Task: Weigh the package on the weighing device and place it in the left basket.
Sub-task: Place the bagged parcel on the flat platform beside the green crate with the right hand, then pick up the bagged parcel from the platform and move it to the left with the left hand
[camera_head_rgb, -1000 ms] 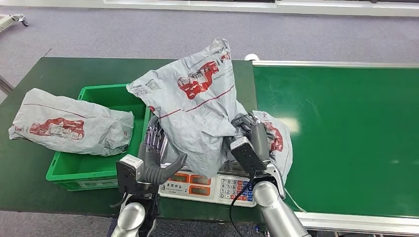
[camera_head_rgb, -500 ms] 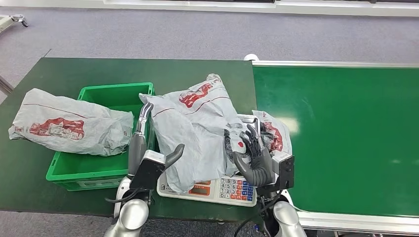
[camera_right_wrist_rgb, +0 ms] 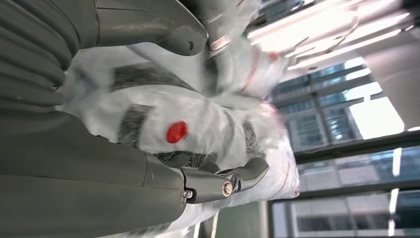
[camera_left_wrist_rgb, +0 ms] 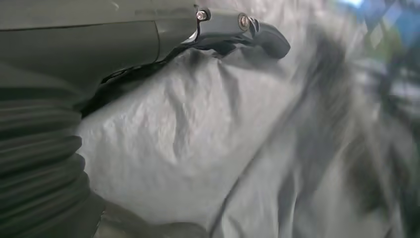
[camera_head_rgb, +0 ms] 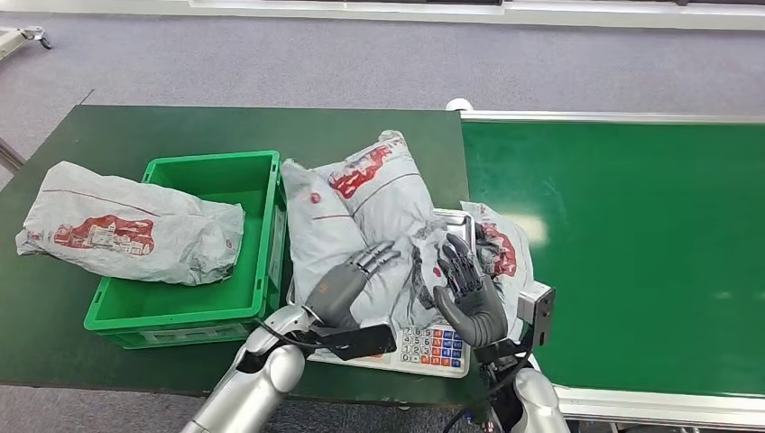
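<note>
Grey plastic package point(camera_head_rgb: 365, 212) lies on the scale point(camera_head_rgb: 424, 343); left hand point(camera_head_rgb: 347, 287) rests on it, fingers spread, right hand point(camera_head_rgb: 469, 293) alongside, fingers apart

Your head view looks down from above onto the table point(camera_head_rgb: 108, 126); both wrist views sit close against the package point(camera_head_rgb: 361, 212), which all share.
</note>
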`<action>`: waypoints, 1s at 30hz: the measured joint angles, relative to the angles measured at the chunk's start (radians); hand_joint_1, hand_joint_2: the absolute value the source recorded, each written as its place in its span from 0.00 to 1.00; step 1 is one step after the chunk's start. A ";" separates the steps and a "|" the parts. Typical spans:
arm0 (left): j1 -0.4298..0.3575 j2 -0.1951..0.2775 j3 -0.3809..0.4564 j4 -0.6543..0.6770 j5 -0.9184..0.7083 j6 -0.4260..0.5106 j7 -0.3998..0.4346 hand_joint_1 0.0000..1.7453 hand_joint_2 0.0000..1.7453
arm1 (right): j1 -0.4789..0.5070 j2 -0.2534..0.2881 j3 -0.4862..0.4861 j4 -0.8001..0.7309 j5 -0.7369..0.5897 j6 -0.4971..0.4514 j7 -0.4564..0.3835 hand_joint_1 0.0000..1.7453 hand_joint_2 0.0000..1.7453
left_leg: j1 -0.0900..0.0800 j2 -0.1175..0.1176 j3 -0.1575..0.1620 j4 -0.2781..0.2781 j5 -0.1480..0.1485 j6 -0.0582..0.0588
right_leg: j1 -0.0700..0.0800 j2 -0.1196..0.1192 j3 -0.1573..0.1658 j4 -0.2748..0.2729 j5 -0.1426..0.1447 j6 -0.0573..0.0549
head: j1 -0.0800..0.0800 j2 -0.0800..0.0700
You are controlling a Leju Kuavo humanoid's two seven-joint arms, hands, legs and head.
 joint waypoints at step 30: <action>-0.337 0.248 -0.144 0.004 0.184 -0.225 -0.040 1.00 1.00 | 0.085 0.013 -0.106 -0.175 -0.089 0.078 0.007 0.00 1.00 | 0.000 -0.001 -0.005 0.000 0.014 -0.001 | 0.000 0.000 -0.005 0.000 0.013 0.001 | 0.000 0.000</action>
